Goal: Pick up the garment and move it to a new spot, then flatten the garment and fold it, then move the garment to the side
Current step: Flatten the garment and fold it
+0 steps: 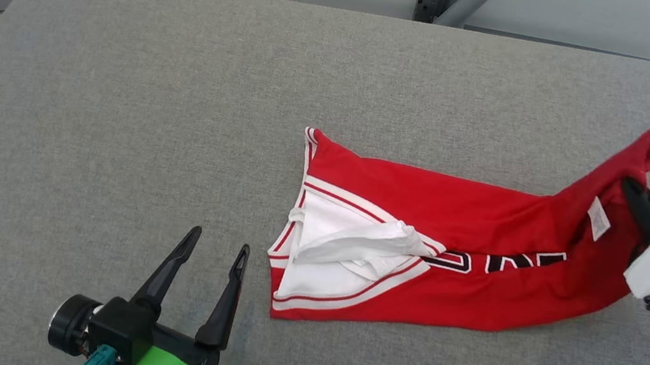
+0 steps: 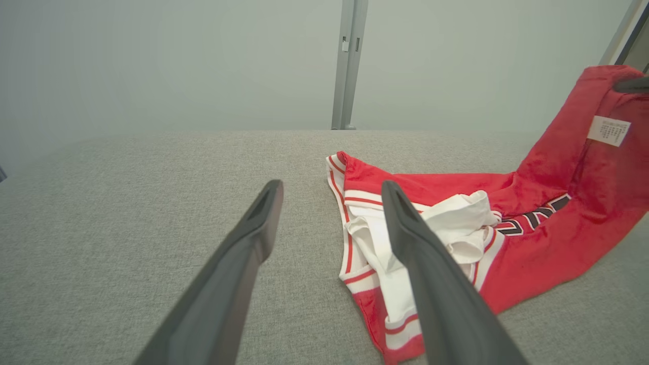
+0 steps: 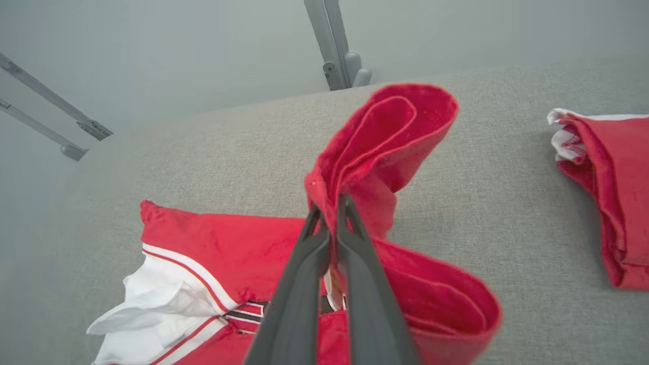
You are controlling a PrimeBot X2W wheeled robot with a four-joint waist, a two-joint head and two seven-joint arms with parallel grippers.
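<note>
While the left gripper (image 1: 220,239) is hovering over the table's (image 1: 121,81) near edge with its fingers spread wide and holding nothing, the red garment (image 1: 474,218) is lying just to its right, white-trimmed end nearest it, long axis running along the table toward the right edge, where the right gripper (image 1: 630,186) is pinching the lifted end between fingers pressed together

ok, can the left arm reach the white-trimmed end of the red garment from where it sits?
Probably yes. The left gripper is open just beside that end of the red garment, with only bare table between them. The right gripper pinches the far end.
</note>
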